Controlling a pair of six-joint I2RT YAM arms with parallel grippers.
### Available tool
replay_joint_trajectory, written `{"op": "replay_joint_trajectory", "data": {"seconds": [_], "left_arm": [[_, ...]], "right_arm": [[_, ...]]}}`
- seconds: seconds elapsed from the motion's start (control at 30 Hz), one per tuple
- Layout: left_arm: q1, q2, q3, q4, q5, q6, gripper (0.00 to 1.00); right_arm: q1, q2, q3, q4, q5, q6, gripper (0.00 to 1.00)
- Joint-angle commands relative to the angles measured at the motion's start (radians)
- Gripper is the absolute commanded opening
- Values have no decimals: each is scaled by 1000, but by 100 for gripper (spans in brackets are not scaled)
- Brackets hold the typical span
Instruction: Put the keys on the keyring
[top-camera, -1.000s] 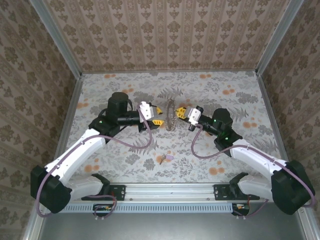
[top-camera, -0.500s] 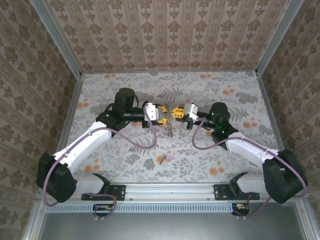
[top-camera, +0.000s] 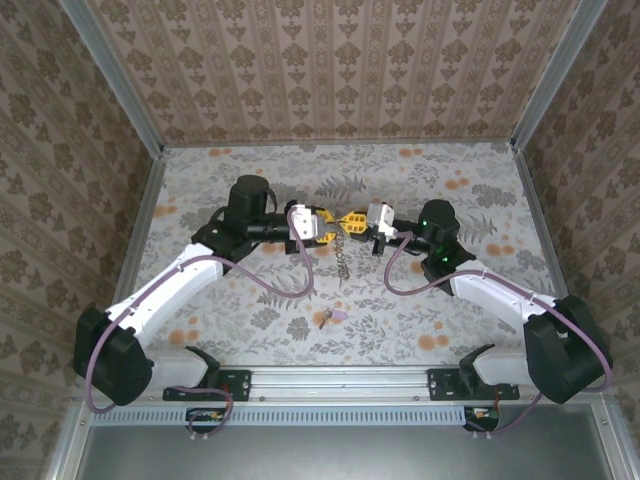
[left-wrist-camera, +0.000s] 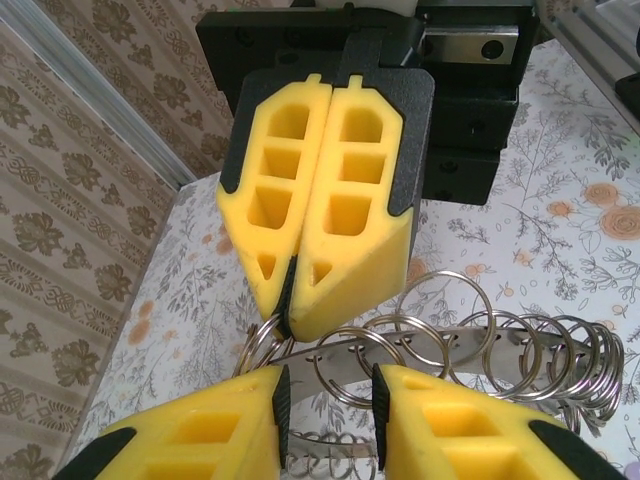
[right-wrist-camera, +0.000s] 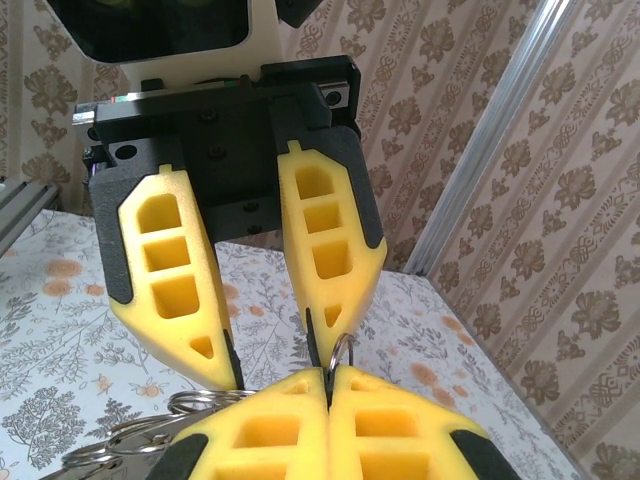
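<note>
The keyring (top-camera: 343, 252) is a metal strip carrying several split rings (left-wrist-camera: 470, 345); it hangs above the table's middle between the two grippers. My right gripper (top-camera: 357, 220) is shut on one end ring (right-wrist-camera: 338, 352), pinched at its fingertips (right-wrist-camera: 328, 378). My left gripper (top-camera: 325, 222) faces it, open, its fingers (left-wrist-camera: 205, 430) standing either side of another ring (left-wrist-camera: 352, 370) without clamping it. The keys (top-camera: 331, 317), a tiny purple and tan cluster, lie on the table nearer the arm bases, apart from both grippers.
Patterned walls and metal posts (top-camera: 150, 180) enclose the floral table (top-camera: 450, 300). Both arms' cables (top-camera: 290, 290) loop over the table to either side of the keys.
Both grippers closed in on the keyring from either side. The right one took hold of a ring, and the keyring now dangles below the fingertips instead of standing between them.
</note>
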Motion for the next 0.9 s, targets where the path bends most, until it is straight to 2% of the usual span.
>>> {"op": "replay_joint_trajectory", "data": {"seconds": [0.0,0.47,0.63,0.87], "left_arm": [[-3,-28,38,-56,-20,32,31],[19,-41,14,25,-107,-10,32],[19,-22,31,41,-44,-39,32],[-5,13,59,-6,37,-10,29]], "right_arm": [[5,-30,15,28,-12,-5,0],[13,-60,12,-40,-4,-37,0],[18,-62,14,-58,1,-53,0],[26,-58,15,-52,4,-54,0]]}}
